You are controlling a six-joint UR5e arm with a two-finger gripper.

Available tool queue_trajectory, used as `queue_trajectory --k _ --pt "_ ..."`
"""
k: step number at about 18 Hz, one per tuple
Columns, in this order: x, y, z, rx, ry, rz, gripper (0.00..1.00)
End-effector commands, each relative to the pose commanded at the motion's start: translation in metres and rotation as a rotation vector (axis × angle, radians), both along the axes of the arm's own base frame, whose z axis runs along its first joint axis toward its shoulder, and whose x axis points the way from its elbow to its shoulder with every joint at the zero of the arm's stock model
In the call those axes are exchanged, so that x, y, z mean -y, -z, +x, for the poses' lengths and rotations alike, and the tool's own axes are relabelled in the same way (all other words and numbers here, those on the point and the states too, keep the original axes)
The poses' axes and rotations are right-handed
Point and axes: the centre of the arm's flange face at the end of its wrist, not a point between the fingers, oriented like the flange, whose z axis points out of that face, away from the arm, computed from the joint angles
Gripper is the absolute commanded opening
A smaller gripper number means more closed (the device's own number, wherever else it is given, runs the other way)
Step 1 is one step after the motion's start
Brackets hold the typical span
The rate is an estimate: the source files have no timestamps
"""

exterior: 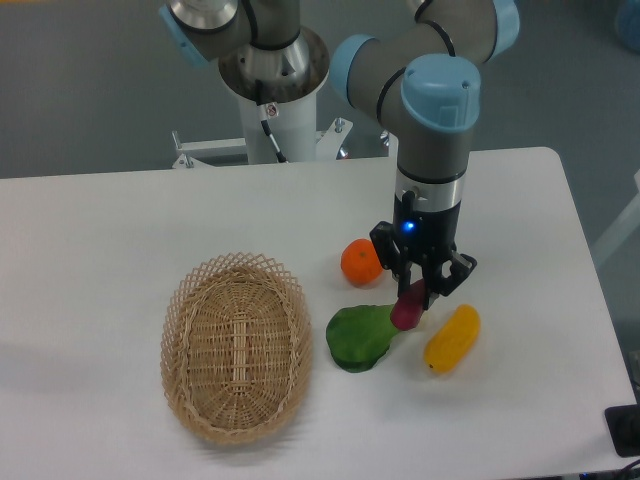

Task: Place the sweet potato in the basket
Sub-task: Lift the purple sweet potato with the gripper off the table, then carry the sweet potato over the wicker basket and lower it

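Observation:
The sweet potato [408,308] is a small magenta-purple tuber, right of centre. My gripper [418,292] holds it from above, its fingers shut around the tuber's upper end. Whether the tuber's lower end touches the white table or the green vegetable, or hangs clear of both, cannot be told. The basket [236,345], a light tan oval of woven wicker, stands to the left with nothing in it, well apart from the gripper.
A green leafy vegetable [361,337] lies below the sweet potato, on its left. A round orange [361,263] sits behind it, and an oblong yellow-orange fruit [452,338] lies to the right. The arm's base stands at the table's back edge.

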Motion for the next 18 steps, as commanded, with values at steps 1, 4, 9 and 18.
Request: queue_trajectory --k 1,4,9,18 --pt "0.0 0.0 0.0 -0.001 0.0 0.001 0.15" --pt "0.001 0.0 0.001 0.003 -0.009 -0.001 0.15" --pt "0.003 -0.007 0.016 0.021 -0.064 0.011 0.15" --pt "-0.057 0.013 0.115 0.082 -0.093 0.002 0.15"
